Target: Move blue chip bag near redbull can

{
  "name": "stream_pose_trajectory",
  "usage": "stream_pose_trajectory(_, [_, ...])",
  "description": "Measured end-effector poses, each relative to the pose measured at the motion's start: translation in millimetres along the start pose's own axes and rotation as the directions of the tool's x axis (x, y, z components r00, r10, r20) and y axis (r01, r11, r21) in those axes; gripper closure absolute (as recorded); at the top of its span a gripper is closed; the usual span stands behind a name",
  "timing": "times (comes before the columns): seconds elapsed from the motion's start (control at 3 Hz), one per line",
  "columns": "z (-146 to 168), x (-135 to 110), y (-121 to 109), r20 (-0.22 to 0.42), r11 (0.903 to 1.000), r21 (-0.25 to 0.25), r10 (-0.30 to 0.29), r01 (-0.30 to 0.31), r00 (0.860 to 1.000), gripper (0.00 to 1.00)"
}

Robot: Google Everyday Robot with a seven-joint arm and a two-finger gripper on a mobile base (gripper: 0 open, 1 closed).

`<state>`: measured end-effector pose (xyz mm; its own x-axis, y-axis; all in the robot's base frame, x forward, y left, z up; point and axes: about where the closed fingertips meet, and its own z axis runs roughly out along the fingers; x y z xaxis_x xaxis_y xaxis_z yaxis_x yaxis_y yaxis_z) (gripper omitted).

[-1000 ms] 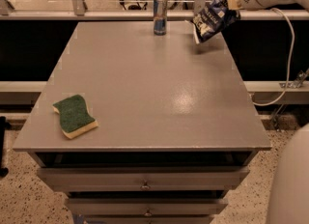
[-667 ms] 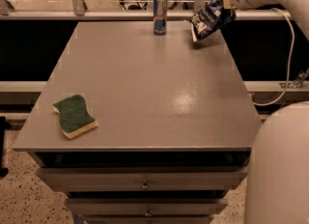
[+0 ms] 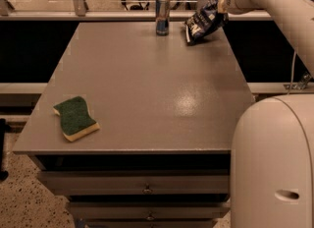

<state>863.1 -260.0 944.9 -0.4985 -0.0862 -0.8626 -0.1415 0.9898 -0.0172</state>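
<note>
The blue chip bag [image 3: 202,21] is dark navy foil with white lettering, at the far right of the table, its lower edge at or just above the tabletop. My gripper [image 3: 219,7] is shut on the bag's upper right end, with the white arm reaching in from the right. The redbull can [image 3: 162,15], slim, silver and blue, stands upright at the table's far edge, a short way left of the bag and apart from it.
A green-and-yellow sponge [image 3: 75,118] lies near the front left corner of the grey table [image 3: 147,89]. My white base [image 3: 274,163] fills the lower right. Drawers sit under the table front. A rail and chair legs stand behind the table.
My gripper has carried the bag left, closer to the can, and lowered it toward the tabletop. The can and sponge have not moved.
</note>
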Motion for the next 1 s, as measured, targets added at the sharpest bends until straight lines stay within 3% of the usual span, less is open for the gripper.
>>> stream_pose_trajectory(0.67, [13.8, 6.7, 47.1, -0.02, 0.9951, -0.098, -0.016, 0.014, 1.0, 1.0])
stream_pose_trajectory(1.0, [20.3, 14.1, 75.8, -0.042, 0.9862, -0.164, -0.034, 0.026, 0.999, 0.85])
